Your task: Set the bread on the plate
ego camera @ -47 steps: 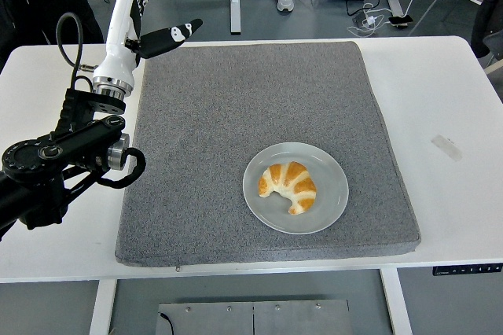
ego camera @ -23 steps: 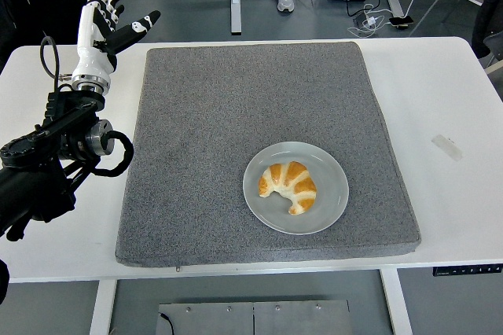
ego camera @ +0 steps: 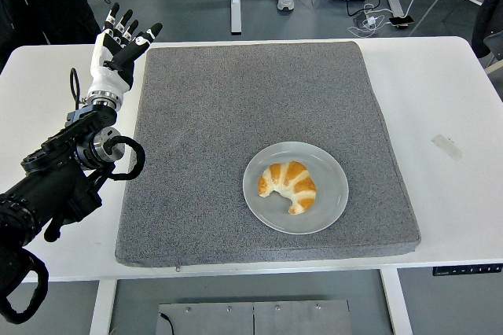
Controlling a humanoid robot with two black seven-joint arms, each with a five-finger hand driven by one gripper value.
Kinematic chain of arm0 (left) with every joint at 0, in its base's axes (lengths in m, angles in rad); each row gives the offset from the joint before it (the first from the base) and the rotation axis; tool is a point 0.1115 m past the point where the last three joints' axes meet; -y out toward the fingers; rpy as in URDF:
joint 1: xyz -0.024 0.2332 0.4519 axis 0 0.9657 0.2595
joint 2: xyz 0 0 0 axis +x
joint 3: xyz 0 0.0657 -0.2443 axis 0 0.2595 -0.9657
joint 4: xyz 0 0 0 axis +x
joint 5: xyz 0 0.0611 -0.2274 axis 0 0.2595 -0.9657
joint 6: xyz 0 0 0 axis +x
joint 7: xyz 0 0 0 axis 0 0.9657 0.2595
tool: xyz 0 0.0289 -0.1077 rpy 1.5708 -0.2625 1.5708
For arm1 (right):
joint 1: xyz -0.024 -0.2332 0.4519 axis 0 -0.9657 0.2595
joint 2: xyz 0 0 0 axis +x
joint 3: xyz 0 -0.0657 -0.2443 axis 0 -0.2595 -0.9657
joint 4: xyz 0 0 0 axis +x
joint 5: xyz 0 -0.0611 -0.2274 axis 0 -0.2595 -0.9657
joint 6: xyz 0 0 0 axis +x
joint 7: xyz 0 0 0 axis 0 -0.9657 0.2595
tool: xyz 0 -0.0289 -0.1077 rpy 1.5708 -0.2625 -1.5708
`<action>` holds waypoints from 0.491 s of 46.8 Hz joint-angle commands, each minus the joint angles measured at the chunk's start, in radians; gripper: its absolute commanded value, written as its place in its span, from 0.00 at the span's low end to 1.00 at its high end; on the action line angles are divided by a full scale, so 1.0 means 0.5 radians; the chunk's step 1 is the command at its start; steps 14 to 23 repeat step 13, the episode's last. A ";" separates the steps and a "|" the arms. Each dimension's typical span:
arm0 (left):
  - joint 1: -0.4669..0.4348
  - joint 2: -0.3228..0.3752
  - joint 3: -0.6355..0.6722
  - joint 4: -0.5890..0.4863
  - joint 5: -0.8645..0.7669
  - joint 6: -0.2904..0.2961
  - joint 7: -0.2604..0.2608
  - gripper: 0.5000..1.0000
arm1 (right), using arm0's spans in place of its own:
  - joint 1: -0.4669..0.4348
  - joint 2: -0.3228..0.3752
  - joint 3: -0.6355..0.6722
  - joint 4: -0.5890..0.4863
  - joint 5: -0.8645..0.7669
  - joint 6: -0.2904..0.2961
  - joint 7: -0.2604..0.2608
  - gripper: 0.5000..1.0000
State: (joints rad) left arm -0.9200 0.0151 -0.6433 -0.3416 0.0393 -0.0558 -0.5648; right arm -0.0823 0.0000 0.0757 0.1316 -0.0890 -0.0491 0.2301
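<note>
One croissant (ego camera: 288,186) lies on the pale round plate (ego camera: 330,205), which sits on the grey mat (ego camera: 236,99) toward the near right part of the white surface (ego camera: 448,99). Judging by that, the placing looks done, with nothing left but pulling clear. The left hand (ego camera: 118,48) hovers near the far left corner of the mat, fingers spread, holding nothing, well apart from the plate.

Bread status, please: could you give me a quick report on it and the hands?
Left hand open, fingers spread, empty, at mat's far left corner. Right hand not in view. Bread lying on plate. Nothing obstructing.
</note>
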 commanded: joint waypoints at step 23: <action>0.002 -0.006 -0.073 0.060 -0.103 -0.134 0.071 0.96 | 0.017 0.000 0.005 0.022 0.000 0.003 0.000 1.00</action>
